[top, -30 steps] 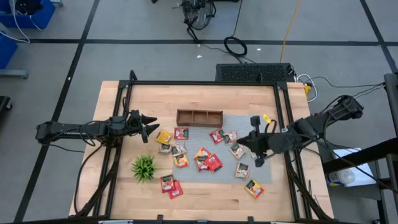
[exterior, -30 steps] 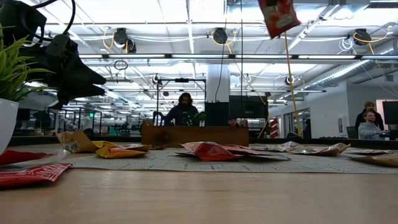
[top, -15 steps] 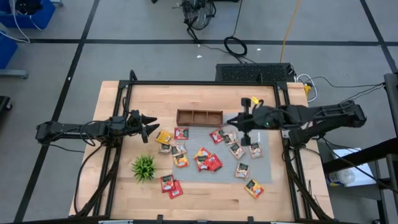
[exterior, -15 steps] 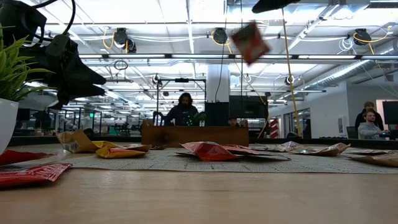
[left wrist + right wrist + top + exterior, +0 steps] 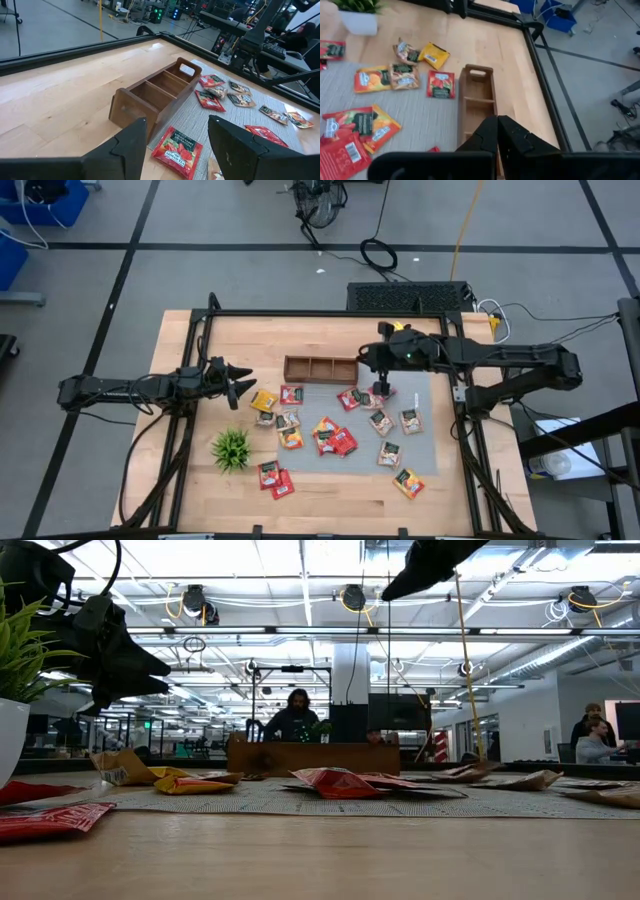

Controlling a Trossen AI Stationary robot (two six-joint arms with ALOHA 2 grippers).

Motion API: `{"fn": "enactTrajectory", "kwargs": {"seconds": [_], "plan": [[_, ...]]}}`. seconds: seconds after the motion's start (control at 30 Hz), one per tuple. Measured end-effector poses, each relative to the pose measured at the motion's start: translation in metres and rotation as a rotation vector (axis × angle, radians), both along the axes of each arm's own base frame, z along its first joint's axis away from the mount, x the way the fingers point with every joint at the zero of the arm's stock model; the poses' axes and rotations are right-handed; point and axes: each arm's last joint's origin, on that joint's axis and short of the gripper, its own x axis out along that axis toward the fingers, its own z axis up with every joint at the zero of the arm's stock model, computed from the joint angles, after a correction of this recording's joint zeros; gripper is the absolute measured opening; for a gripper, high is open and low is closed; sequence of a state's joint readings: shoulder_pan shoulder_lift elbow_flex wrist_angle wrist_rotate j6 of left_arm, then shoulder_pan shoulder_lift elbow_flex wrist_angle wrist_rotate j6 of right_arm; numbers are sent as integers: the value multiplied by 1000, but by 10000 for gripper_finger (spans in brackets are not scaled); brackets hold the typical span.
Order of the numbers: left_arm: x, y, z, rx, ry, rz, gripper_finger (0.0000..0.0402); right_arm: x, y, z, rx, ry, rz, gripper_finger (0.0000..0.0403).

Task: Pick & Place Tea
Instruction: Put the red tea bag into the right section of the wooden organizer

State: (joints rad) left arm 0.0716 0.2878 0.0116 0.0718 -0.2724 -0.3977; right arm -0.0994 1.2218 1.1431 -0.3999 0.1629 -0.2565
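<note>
Swinging from four o'clock, the right gripper (image 5: 379,387) now hovers beside the wooden tray (image 5: 320,368), fingers pressed together, empty. Tea packets (image 5: 342,440) lie at six o'clock. Left gripper (image 5: 243,382) waits at nine o'clock, fingers spread.

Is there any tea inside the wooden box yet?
No. In the left wrist view the wooden box shows bare compartments, and the tea packets lie on the mat beside it.
</note>
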Motion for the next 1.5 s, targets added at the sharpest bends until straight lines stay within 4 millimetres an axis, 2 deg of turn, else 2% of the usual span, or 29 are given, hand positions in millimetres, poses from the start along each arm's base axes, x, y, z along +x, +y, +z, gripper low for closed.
{"fn": "enactTrajectory", "kwargs": {"seconds": [0.53,0.67,0.77,0.97,1.17,1.33,1.5], "plan": [[0,0,0,0,0,0,212,-1,-2,0,-5,2,8,0],[0,0,0,0,0,0,212,-1,-2,0,75,-21,-44,7],[0,0,0,0,0,0,212,-6,-2,3,180,-48,-115,35],[0,0,0,0,0,0,212,-22,-2,1,405,-117,-315,129],[0,0,0,0,0,0,212,-40,-2,-20,642,-286,-559,205],[0,0,0,0,0,0,212,-49,-1,-40,831,-461,-598,236],[0,0,0,0,0,0,212,-57,1,-49,1036,-690,-582,238]]}}
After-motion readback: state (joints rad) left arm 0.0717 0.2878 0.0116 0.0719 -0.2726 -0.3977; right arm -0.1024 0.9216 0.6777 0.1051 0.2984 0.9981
